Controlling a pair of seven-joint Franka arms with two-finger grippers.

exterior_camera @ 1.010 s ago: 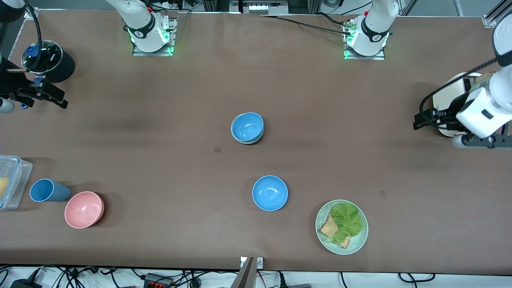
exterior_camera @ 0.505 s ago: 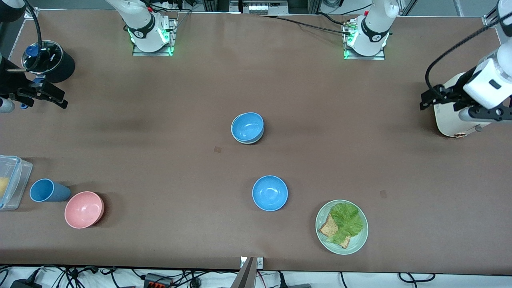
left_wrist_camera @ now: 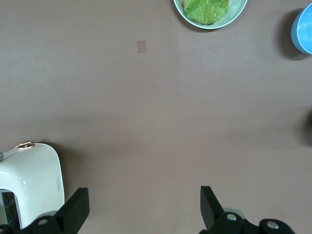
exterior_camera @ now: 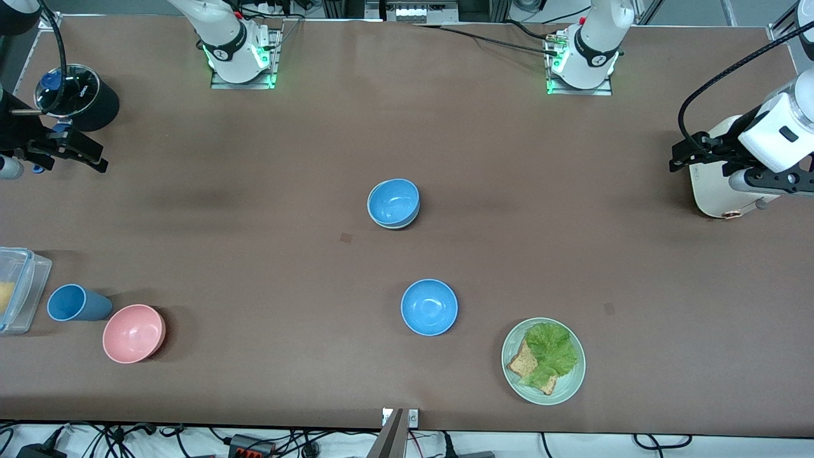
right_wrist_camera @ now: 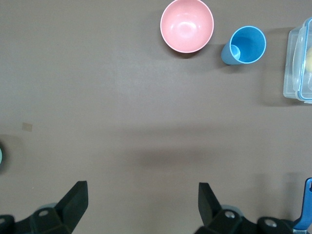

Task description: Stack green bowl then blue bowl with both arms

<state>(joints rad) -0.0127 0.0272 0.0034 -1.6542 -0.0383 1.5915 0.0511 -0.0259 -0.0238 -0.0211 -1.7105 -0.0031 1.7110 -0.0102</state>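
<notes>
Nearest the front-camera edge of the bench, a round pale green plate carrying toast and a ruffled lettuce leaf is seen, with a glossy pink bowl and a tapered blue cup standing upright toward the right arm's end. A clear plastic container sits at that end's edge. No legible writing is found on these.

Slightly farther in, a plain sky-blue bowl rests alone near the middle. Farther still, a second blue bowl is nested in the green bowl, of which only a pale rim is seen beneath it. The matte brown table surface is left bare around both.

Toward the left arm's end, a smooth cream toaster stands, and the left gripper is held over it with its fingers spread wide and nothing between them. At the right arm's end, the right gripper is held over bare surface, likewise spread and empty, beside a black cylindrical container whose white lettering cannot be read.
</notes>
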